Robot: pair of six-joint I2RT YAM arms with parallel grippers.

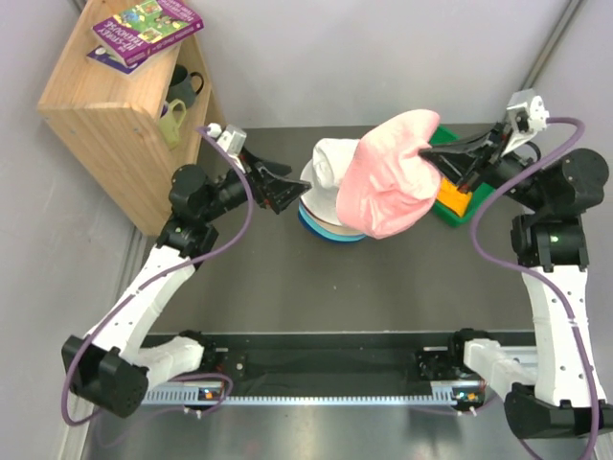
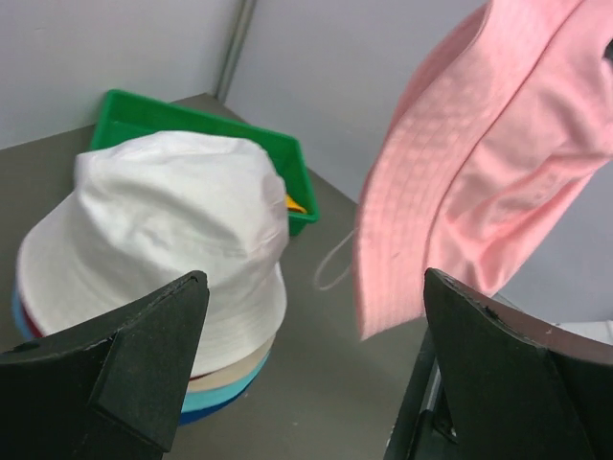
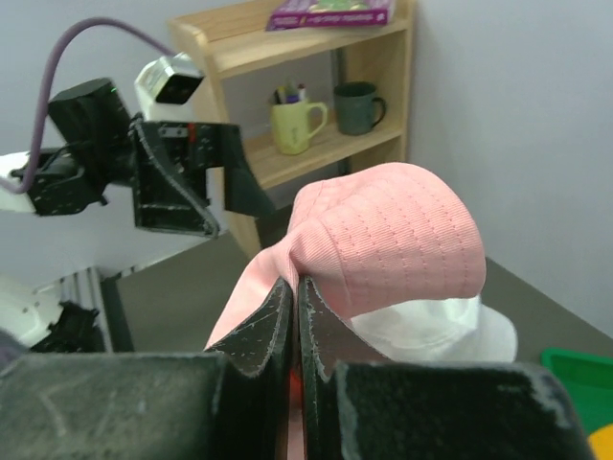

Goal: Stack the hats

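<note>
Right pincer [image 3: 299, 287] is pinched tight on a fold of the pink hat [image 3: 383, 249], jaws basically closed with only cloth between them. The hat flops off the tips, up in the air.

Just below and beyond the tips sits the pile [image 1: 321, 228]. It has the white hat [image 2: 163, 220] on top, then beige, teal and blue brims peeking out underneath, plus a sliver of dark red. So my read is most of the stacking is done and the pink one is the one not yet down. It hangs above the white crown, a bit toward the pincer's side, and isn't touching it as far as I can tell.

Left pincer [image 1: 285, 187] is across the pile from the right one, jaws wide with nothing in them, close to the white hat but apart from it.

Under the right pincer's wrist there's a green tray [image 2: 192, 120] with something orange [image 1: 452, 199] in it. Can't tell if that's one more hat, but if it is, that one's left to do too.
</note>
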